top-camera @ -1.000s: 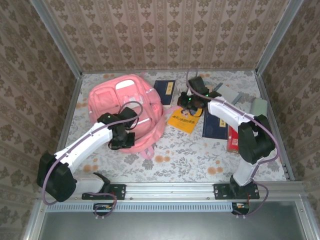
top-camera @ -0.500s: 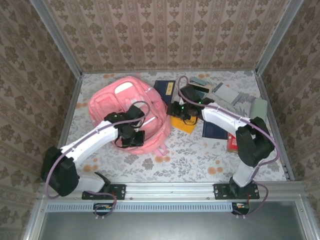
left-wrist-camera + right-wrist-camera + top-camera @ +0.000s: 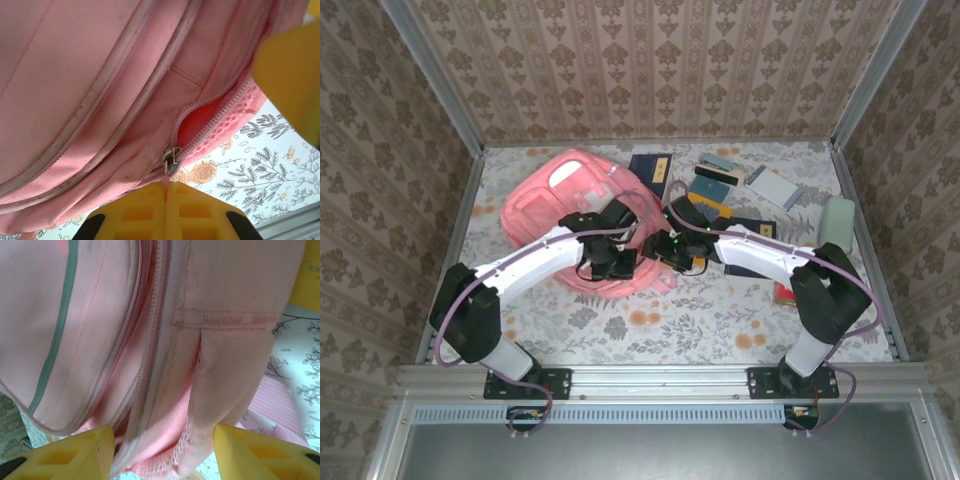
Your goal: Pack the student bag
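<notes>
The pink student bag [image 3: 555, 195] lies at the back left of the table, tilted towards the middle. My left gripper [image 3: 612, 265] sits at its near right edge. In the left wrist view that gripper [image 3: 165, 189] is shut on the pink zipper pull, just below the metal slider [image 3: 171, 160]. The zipper is parted a little and shows a red inside [image 3: 200, 119]. My right gripper [image 3: 665, 252] is against the same edge of the bag. Its yellow fingers [image 3: 70, 452] stand open with the bag's [image 3: 170, 390] seam and mesh edge between them.
Several books lie at the back right: a dark blue one [image 3: 650, 172], a yellow one [image 3: 712, 212], a grey one [image 3: 772, 187] and a red one [image 3: 782, 292] beside the right arm. A pale green box [image 3: 837, 218] stands near the right wall.
The left gripper has dragged the bag's near edge rightwards, towards the middle. The right gripper has moved towards the front and a little left along the bag's edge, and opened.
</notes>
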Motion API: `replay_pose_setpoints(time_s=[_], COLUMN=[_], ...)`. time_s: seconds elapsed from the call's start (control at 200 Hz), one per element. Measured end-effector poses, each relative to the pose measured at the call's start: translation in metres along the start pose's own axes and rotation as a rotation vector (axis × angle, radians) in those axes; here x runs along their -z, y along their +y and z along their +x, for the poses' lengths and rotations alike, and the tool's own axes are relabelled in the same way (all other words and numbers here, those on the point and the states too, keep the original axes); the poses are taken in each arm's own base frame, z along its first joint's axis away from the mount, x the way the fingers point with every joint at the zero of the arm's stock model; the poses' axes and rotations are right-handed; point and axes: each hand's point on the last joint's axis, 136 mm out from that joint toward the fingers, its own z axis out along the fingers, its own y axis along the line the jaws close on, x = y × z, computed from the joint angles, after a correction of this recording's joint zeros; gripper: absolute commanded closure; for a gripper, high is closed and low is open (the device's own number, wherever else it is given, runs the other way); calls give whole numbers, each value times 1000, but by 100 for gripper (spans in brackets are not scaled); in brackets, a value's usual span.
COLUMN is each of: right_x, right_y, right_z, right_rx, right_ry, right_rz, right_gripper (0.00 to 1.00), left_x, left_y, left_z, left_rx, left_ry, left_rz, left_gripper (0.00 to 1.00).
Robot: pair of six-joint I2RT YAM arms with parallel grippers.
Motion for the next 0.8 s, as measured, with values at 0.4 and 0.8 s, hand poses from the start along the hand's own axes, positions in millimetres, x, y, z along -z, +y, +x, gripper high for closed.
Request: replay_pose_setpoints(time_s=[0.4, 0.8], right_x=[-24, -11], right_y=[2, 2], right_z=[-4, -18], right_rx=[-46, -83], right_ry=[47, 49], right_rz=[12, -30], right_gripper=[100, 100], left_x=[-2, -3], left_y=[-3, 12], left_z=[5, 12], left_rx=[-158, -279], left_ry=[-12, -35], left_rz=[-145, -328], left_gripper=[100, 100])
